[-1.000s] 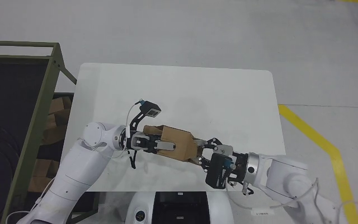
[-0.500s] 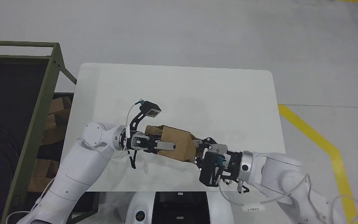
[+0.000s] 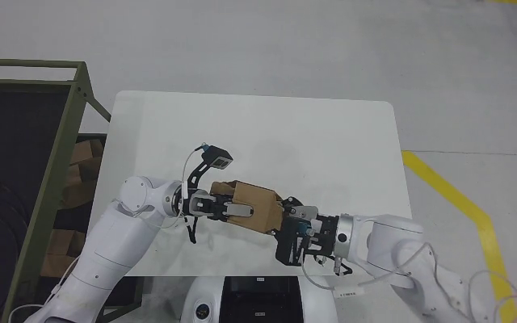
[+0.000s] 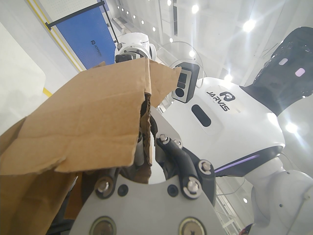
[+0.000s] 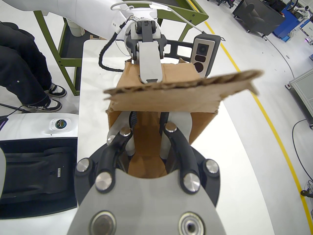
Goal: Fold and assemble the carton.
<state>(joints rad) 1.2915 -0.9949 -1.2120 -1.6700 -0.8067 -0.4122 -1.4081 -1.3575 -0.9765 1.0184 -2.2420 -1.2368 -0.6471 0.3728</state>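
Carton [image 3: 257,207]: held off the desk [image 3: 323,137], near its front edge, spanned between the two arms. The left end effector [image 3: 232,208] is clamped on the carton wall at its own end. One finger [image 5: 148,62] is laid flat along the top panel, and the other is judged to be inside. The right end effector [image 5: 148,119] is pushed into the open end opposite, jaws spread apart, with nothing seen pinched between them. A loose flap [image 5: 181,88], ragged at its edge, is lifted level above those fingers.

Risks, as judged:
- The flap could be creased off its score line or torn if pressed down while the fingers are inside the opening.
- The fingers could be trapped beneath the flap.
- The carton is carried by one grip on a thin wall, so a sideways push from the right could twist it or slip it loose.

Hidden:
- The right fingertips are covered by the flap.
- The left inner finger is masked by cardboard.
- The carton's underside and other flaps cannot be made out, so the stage of folding is left uncertain.
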